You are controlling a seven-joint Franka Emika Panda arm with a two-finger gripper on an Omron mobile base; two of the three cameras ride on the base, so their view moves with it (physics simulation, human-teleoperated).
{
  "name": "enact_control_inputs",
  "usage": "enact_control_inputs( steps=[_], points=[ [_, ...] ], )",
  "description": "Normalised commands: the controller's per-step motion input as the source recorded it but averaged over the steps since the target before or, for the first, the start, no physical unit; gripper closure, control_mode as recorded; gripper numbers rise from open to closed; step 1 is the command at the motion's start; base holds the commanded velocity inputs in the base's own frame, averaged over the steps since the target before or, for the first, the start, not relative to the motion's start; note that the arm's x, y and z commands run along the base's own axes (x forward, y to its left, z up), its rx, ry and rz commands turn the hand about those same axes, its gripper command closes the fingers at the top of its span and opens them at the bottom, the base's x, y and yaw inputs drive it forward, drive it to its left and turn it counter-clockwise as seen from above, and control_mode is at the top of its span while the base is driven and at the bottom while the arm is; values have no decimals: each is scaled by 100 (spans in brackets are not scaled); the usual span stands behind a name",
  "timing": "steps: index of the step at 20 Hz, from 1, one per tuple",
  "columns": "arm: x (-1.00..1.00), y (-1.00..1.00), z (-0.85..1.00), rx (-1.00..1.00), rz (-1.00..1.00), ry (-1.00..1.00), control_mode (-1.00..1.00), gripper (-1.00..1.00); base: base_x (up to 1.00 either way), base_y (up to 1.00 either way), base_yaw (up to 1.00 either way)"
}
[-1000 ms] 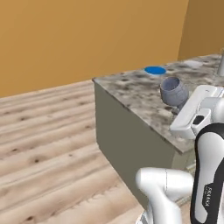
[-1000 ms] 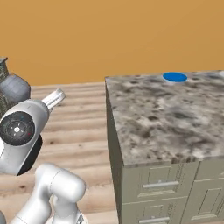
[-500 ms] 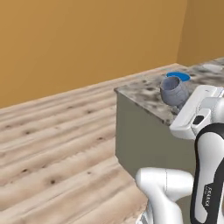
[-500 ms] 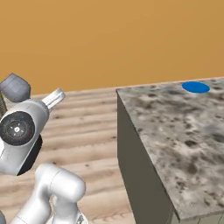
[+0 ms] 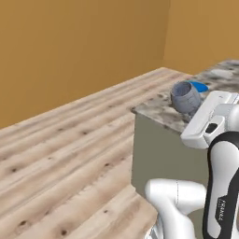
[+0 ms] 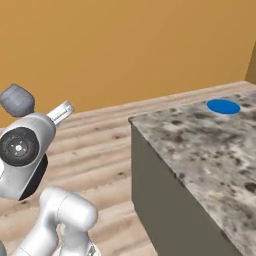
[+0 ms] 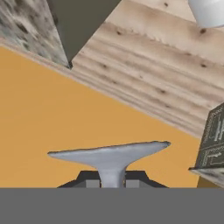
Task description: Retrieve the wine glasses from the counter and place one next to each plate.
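A translucent grey-blue wine glass [image 5: 185, 97] is held sideways in the air, with my gripper [image 5: 200, 111] shut on its stem. From the right base camera its bowl [image 6: 17, 100] sticks out above the white hand. The hand view has its round foot [image 7: 109, 154] just ahead of the gripper [image 7: 112, 180], the stem pinched between the dark fingertips [image 7: 89, 183]. A bright blue plate [image 6: 223, 106] lies flat on the granite island top [image 6: 200, 150], far from the glass; the same plate [image 5: 200, 87] peeks out behind the bowl. The counter is at the hand view's right edge.
The island's near corner [image 5: 140, 112] and its dark side panel [image 6: 155, 200] stand ahead of the base. Wooden floor [image 5: 70, 149] stretches to the left, up to an orange wall [image 6: 125, 45]. A dark patterned block [image 7: 214, 144] edges the hand view's right side.
The whole picture has shifted, so the base has moved: the island and blue plate have slid to the right in both base views. The glass stays gripped the same way.
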Motion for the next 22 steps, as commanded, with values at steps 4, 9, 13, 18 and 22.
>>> enact_control_inputs(
  steps=[4,9,13,18,22],
  points=[
    [0,0,0,0,0,0,100,100,100,100,-32],
    [0,0,0,0,0,0,100,100,96,100,-29],
    [0,0,0,0,0,0,100,100,84,100,-25],
    [0,0,0,0,0,0,100,100,92,100,-28],
    [0,0,0,0,0,0,100,100,99,100,-31]
  ],
)
